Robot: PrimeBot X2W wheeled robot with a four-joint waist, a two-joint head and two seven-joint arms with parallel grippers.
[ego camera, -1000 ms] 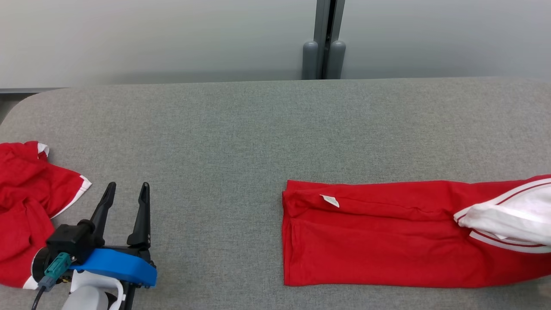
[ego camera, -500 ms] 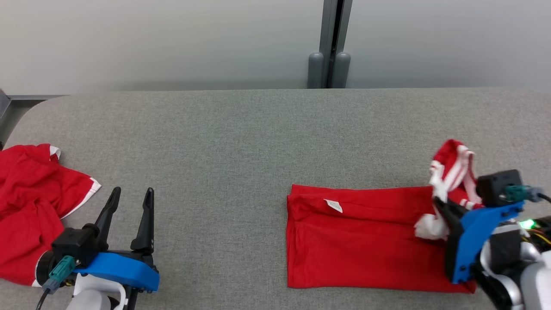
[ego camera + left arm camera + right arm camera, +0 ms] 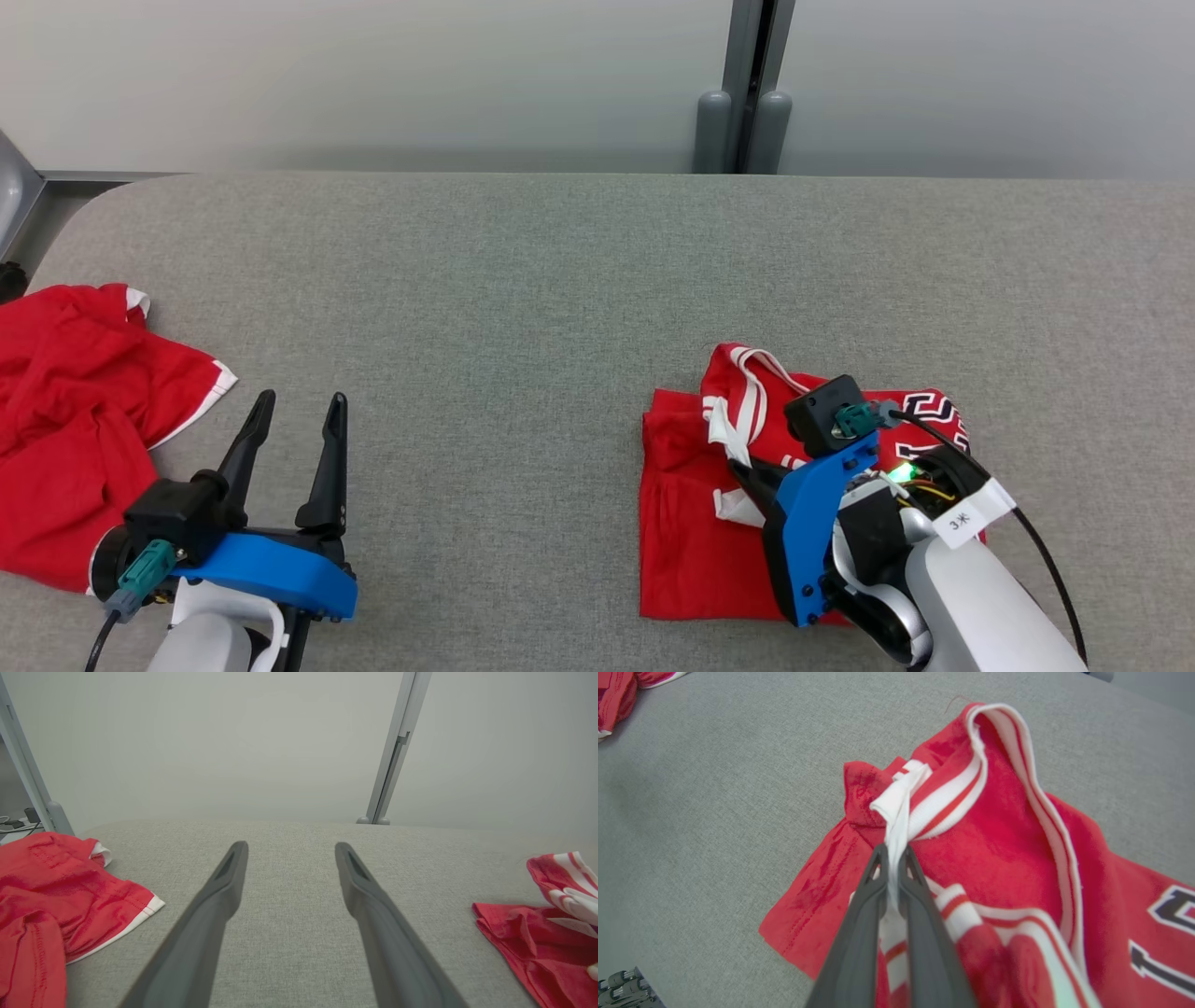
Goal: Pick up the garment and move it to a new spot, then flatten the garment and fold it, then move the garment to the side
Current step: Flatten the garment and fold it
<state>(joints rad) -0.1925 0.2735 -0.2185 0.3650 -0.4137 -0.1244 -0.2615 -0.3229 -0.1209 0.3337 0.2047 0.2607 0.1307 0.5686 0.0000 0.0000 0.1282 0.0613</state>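
There were two red garments on the one grey counter [image 3: 560, 280]: a folded garment [image 3: 691, 560] at about four o'clock and a crumpled garment [image 3: 65, 420] at about nine o'clock. There were two end effectors, the left end effector [image 3: 302, 399] and the right end effector [image 3: 893, 851], each with two dark fingers. At twelve o'clock stood two grey round posts [image 3: 712, 131].

We're seeing long dark tapered fingers [image 3: 329, 467] on the left gripper [image 3: 303, 401], plus a blue bracket [image 3: 271, 574], black camera block [image 3: 173, 513] and teal plug [image 3: 140, 571]. The right gripper [image 3: 893, 851] matches; its white forearm [image 3: 990, 607] carries a green light [image 3: 898, 473] and white label [image 3: 966, 515].
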